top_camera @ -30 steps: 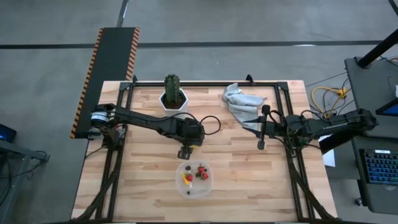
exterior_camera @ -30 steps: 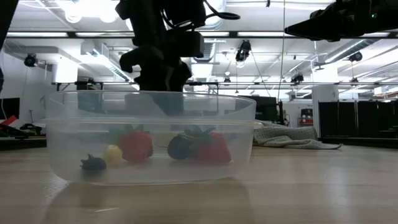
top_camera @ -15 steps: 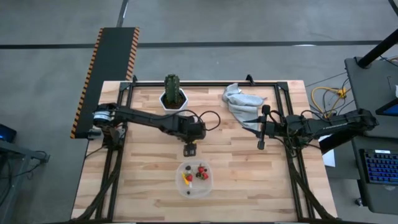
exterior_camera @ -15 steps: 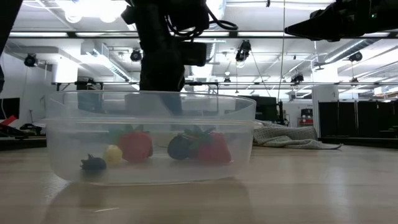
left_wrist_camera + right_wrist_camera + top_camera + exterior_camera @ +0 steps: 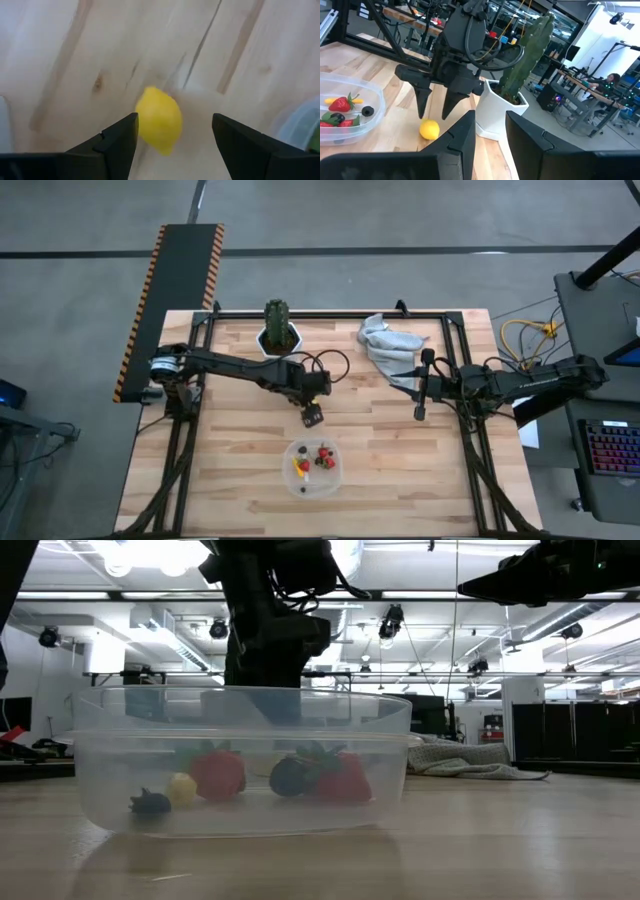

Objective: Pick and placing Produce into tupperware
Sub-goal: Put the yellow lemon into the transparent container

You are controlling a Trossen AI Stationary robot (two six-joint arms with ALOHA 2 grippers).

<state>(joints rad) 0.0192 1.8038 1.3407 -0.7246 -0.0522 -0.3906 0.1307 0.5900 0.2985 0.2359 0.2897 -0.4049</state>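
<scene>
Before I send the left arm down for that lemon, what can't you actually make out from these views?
- Lemon: hidden under the left gripper in the high view; the low view does not show it.
- Small dark pieces in the container: too small in the high view, hazy through the wall in the low view.

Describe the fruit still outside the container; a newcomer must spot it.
On the wooden table, find the clear tupperware near the front edge. Just behind it, below the open left gripper, lies a lemon: the only yellow piece on bare wood.
</scene>
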